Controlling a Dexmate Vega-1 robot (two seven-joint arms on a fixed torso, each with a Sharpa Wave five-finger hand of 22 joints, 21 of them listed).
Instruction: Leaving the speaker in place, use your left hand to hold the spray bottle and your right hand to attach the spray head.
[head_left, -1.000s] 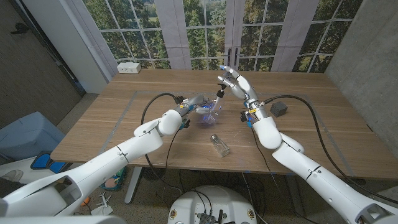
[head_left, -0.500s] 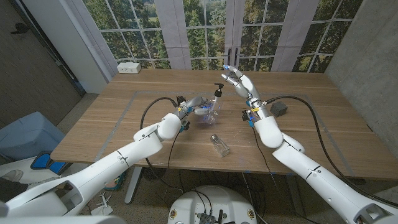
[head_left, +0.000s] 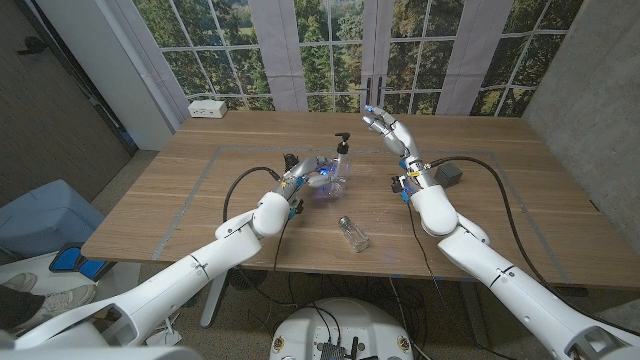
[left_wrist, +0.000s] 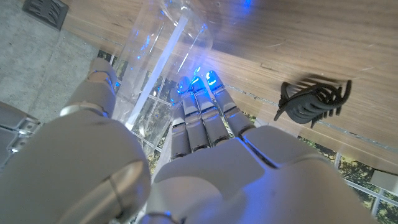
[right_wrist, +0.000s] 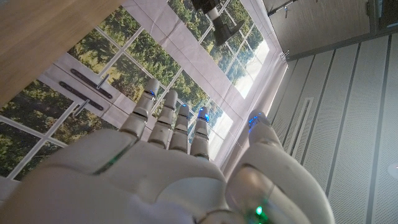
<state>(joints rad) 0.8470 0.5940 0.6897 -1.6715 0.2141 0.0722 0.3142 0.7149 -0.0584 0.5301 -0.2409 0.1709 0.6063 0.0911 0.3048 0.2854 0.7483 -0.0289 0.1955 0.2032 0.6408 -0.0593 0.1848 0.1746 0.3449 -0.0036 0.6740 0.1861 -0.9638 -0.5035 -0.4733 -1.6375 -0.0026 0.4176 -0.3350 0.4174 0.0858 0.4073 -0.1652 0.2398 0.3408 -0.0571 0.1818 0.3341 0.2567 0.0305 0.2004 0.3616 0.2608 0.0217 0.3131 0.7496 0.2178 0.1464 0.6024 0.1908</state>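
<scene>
Spray head (head_left: 343, 141) looks seated on spray bottle (head_left: 334, 178) gripped by left hand (head_left: 304, 168); right hand (head_left: 389, 132) open, empty, upper center.

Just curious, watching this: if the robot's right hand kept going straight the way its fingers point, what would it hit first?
Probably nothing on the table: the right hand points up and away toward the windows, past the spray head. Depth is unclear.

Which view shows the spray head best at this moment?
The head view: the spray head stands on the spray bottle, gripped by the left hand. The left wrist view shows just the clear bottle body; the right wrist view a small dark shape.
</scene>
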